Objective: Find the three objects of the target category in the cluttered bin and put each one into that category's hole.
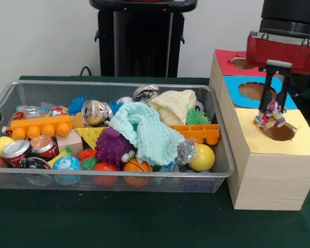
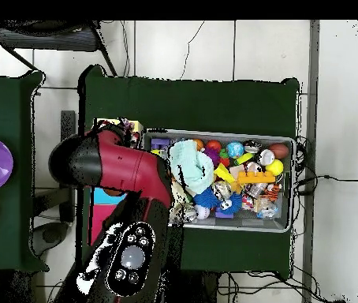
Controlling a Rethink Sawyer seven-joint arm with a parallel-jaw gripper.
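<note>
Right now the gripper point(image 1: 272, 114) hangs over the yellow-topped box point(image 1: 271, 170), its jaws closed on a multicoloured knotted rope toy point(image 1: 270, 117) just above the round hole point(image 1: 280, 133). Behind that box stand a blue-topped box point(image 1: 258, 92) and a red-topped box point(image 1: 232, 63). Beside them on the green table point(image 1: 144, 222), the wire mesh bin point(image 1: 217, 173) sits full of toys, cans and cloths.
</note>
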